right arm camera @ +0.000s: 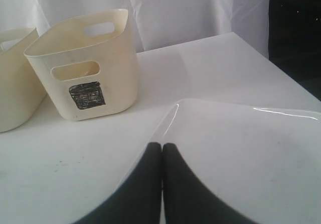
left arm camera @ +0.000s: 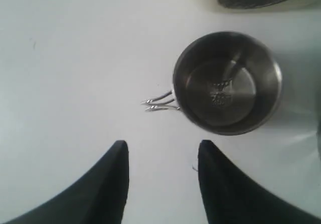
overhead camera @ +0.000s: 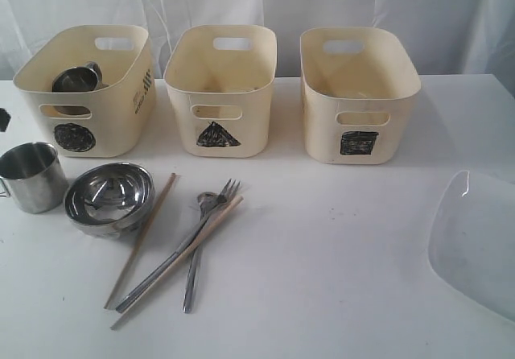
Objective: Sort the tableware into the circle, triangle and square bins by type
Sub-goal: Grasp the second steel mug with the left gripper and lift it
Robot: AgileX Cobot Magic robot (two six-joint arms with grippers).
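Steel-walled, the near mug (left arm camera: 228, 83) is sitting just ahead of my left gripper (left arm camera: 163, 144), offset toward one fingertip, not between the jaws. Those jaws are standing apart with nothing in them. My right gripper (right arm camera: 161, 146) is showing both fingers pressed flat together, tips up in the air, well above the table.

Progress, I'm judging early. Only a second mug (overhead camera: 76, 78) is resting inside the circle bin (overhead camera: 121, 105), which is standing just beyond the near mug from my left gripper. The triangle bin (overhead camera: 241, 105) is looking empty. The square bin (right arm camera: 120, 73), ahead of my right gripper, is hiding its floor, so its contents are unclear. Left to sort, outside any bin:
- near mug
- steel bowl (overhead camera: 109, 198), just beside the mug
- two chopsticks (overhead camera: 142, 238)
- fork (overhead camera: 229, 188)
- spoon (overhead camera: 207, 202)
- plate

The cutlery is lying well off to the side of my left gripper, past the bowl. I'm not finding any small white bowl.

Orientation: the near mug is standing upright, mouth facing up at my left wrist. Its wire handle (left arm camera: 160, 103) is poking out sideways, on the wall away from the bowl. Cutlery and chopsticks are lying flat in a loose crossed bundle, long axes running roughly toward the triangle bin, fork prongs at that end.
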